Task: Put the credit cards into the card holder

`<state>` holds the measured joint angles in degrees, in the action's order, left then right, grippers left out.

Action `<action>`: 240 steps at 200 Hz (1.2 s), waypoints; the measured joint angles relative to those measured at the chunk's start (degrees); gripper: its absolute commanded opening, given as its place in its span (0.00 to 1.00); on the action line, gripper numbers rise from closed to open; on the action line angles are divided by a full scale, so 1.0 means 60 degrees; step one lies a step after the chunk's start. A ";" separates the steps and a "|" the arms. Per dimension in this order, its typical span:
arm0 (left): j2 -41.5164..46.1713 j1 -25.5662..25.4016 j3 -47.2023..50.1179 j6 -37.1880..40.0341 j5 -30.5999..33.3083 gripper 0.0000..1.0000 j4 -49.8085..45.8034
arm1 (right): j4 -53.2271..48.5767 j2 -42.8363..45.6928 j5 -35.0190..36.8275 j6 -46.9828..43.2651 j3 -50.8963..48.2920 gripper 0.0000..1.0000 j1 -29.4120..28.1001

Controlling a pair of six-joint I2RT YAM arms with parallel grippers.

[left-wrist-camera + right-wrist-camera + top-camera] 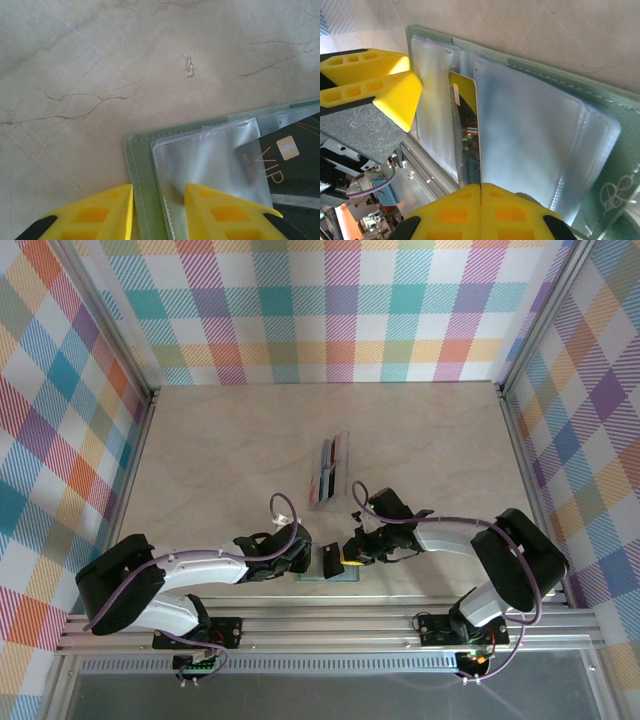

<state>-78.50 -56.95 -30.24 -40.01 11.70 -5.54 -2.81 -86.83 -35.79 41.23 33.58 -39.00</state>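
Right hand is pinched shut on the long side of a dark card. The card's long axis runs across the way my fingertips point, and the card is partly under a clear sleeve of the open holder, which lies at the near edge of the surface, between my two arms. Left hand faces it from the opposite side, seemingly clamped on the holder's edge to brace it, so I judge the coming push goes across the card's length toward that hand. Other cards stand in the tray farther out, well apart from both hands.
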 measured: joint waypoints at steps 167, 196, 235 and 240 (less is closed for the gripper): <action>0.0186 -0.0375 0.0197 -0.0372 0.0364 0.32 0.0022 | 0.1049 -0.0135 0.1741 0.0936 0.0113 0.00 -0.1395; 0.0164 -0.0448 0.0197 -0.0441 0.0466 0.32 0.0018 | 0.1279 -0.0506 0.1759 0.1031 0.0288 0.00 -0.1698; 0.0062 -0.0525 0.0164 -0.0474 0.0780 0.32 0.0022 | 0.1559 -0.1118 0.1698 0.1064 0.0415 0.00 -0.1953; 0.0055 -0.0525 0.0157 -0.0477 0.0838 0.32 0.0018 | 0.1574 -0.1166 0.1661 0.1060 0.0448 0.01 -0.1974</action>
<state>-78.17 -60.10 -29.30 -42.87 16.73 -5.43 6.63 -93.82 -25.82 47.59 36.27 -50.85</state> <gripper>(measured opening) 0.316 0.044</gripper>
